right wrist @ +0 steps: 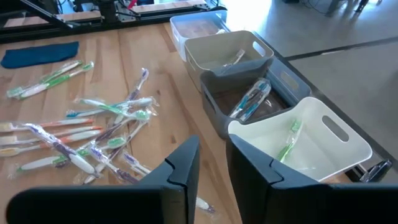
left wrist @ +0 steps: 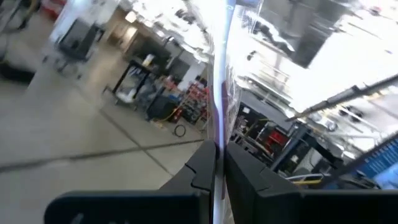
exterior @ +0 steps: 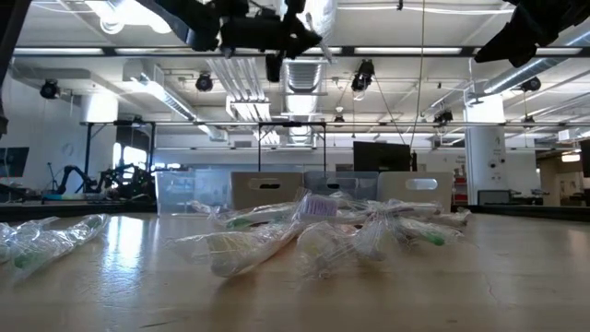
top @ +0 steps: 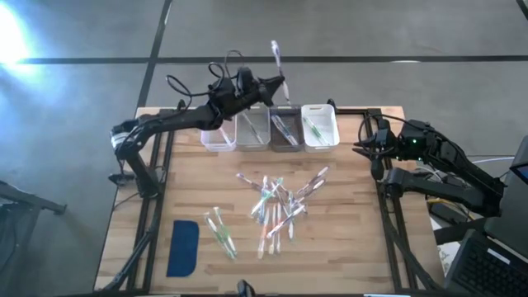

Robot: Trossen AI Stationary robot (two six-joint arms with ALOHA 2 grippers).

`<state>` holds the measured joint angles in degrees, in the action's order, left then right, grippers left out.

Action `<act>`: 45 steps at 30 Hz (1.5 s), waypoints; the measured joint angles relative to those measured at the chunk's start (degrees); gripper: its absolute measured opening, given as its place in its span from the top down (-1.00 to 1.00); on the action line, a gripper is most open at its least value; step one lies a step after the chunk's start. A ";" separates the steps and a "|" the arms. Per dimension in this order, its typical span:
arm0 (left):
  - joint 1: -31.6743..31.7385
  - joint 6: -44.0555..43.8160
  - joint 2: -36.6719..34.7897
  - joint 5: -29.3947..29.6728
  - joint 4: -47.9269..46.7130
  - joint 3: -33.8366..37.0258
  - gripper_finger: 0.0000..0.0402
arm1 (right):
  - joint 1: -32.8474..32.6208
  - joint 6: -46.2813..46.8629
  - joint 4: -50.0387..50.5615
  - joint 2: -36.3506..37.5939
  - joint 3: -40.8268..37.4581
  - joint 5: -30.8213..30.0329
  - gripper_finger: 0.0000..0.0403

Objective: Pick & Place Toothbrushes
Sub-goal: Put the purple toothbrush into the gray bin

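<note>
Four small bins [top: 271,129] line the far edge of the wooden table [top: 346,239] seen from above, where the left gripper [top: 276,85] hangs over them clamped on one wrapped toothbrush [top: 277,56] that sticks out past the table's edge; a loose heap of toothbrushes [top: 276,206] lies mid-table, a pair of green ones [top: 220,231] sits apart toward the near side beside a flat blue pad [top: 183,247], and the right gripper [top: 365,147] waits at the table's right edge. From table height, the heap [exterior: 313,231] glints in its plastic wrappers in front of the bins [exterior: 267,189], both arms dark overhead. The left wrist camera shows its fingers [left wrist: 202,168] pinched tight on the held brush's handle [left wrist: 219,93], which stands up against the hall beyond. The right wrist camera shows its fingers [right wrist: 183,165] apart by a narrow gap with nothing between them, looking toward the white bin [right wrist: 323,146] with a green brush [right wrist: 289,140] inside, the grey bin [right wrist: 273,81] with a teal one [right wrist: 252,99], and the scattered heap [right wrist: 93,134].
</note>
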<state>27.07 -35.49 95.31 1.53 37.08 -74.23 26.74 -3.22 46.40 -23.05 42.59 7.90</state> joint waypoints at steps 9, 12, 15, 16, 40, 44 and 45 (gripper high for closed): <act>2.47 -11.93 -2.91 11.48 -10.59 6.79 0.90 | 0.01 -0.01 0.00 -0.01 0.00 0.01 0.75; 2.49 -16.77 -5.13 15.79 -16.51 9.67 0.90 | 0.00 -0.01 0.00 0.00 0.00 0.02 0.77; 2.48 -22.33 -6.80 17.72 -20.33 12.65 0.90 | 0.01 -0.02 0.00 0.00 0.00 0.02 0.75; 2.33 -23.95 -7.26 18.25 -21.61 13.70 0.90 | 0.00 0.00 0.02 -0.02 0.00 0.01 0.73; -3.99 -40.92 -7.25 29.82 -53.63 7.36 0.91 | 0.00 0.00 0.02 0.00 0.00 0.00 0.39; -5.34 -44.76 -5.35 33.45 -57.37 2.64 0.91 | 0.01 0.00 0.01 0.00 0.00 0.00 0.34; -5.56 -45.65 -4.64 33.96 -58.00 1.43 0.91 | 0.01 0.00 0.00 -0.02 0.00 0.01 0.33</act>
<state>21.51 -81.13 90.66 35.49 -20.92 -72.81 26.76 -3.22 46.40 -23.07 42.59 7.91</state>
